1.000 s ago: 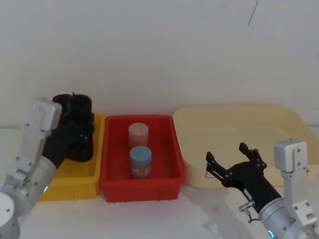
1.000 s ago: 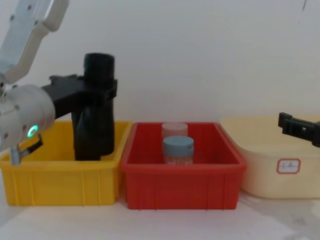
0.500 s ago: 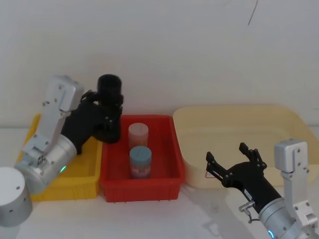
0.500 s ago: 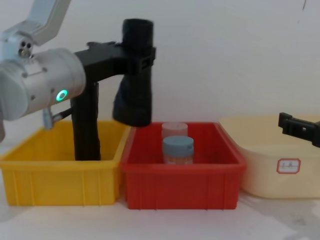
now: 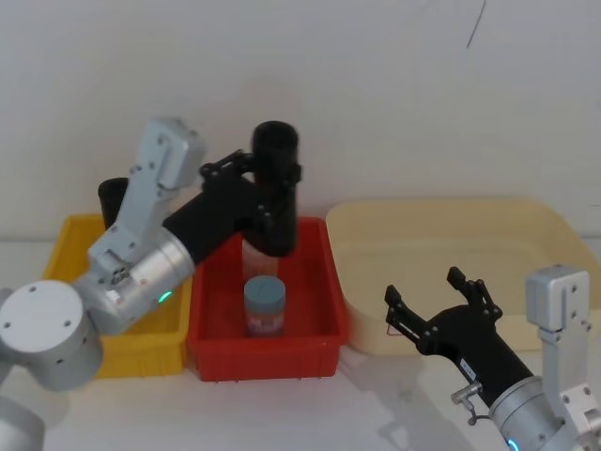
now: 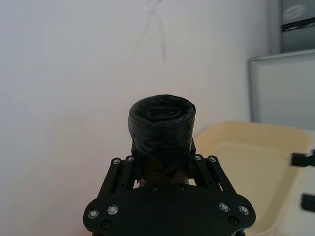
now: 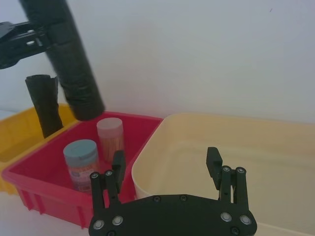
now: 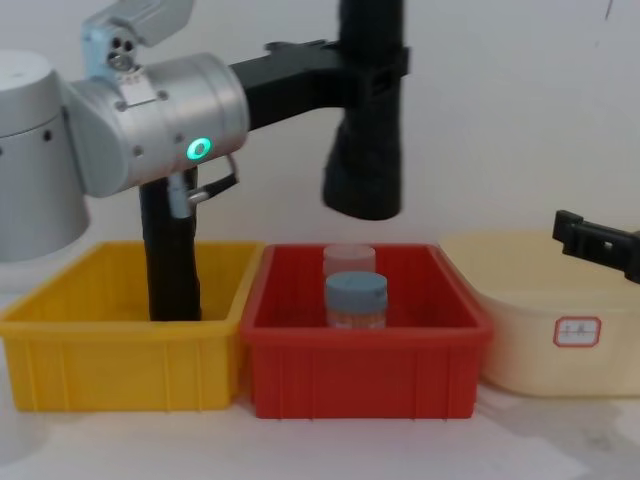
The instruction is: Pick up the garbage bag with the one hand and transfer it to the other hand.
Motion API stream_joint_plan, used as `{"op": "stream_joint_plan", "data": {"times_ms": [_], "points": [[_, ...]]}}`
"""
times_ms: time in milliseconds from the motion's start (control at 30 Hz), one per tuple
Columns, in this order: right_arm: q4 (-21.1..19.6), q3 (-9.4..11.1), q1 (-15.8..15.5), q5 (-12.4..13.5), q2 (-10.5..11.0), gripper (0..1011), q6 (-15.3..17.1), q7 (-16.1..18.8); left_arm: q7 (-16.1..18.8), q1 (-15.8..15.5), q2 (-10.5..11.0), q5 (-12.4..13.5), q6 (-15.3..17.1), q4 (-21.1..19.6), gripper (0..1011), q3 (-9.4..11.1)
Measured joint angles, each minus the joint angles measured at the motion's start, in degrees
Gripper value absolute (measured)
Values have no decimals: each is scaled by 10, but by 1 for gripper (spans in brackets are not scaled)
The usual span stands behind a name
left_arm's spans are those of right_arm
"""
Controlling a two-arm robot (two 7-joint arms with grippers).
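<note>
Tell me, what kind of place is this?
Probably a robot lab or test bench: a plain white wall, a yellow bin and red bin side by side, and the left gripper holding a garbage bag aloft.

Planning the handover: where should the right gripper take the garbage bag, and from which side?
The free lower half of the garbage bag, below the left gripper, from the robot's right: it hangs near upright, its bottom clear above the red bin.
</note>
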Motion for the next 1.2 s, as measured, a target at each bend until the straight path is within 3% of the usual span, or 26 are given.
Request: {"op": "stream_joint_plan", "data": {"times_ms": [567, 1200], "points": [[-1, 7, 0, 4, -9, 1000, 7, 7, -104, -50, -52, -67, -34, 72, 464, 40], [10, 15, 9, 3, -19, 1000, 17, 12, -123, -56, -78, -102, -53, 107, 464, 54]]}}
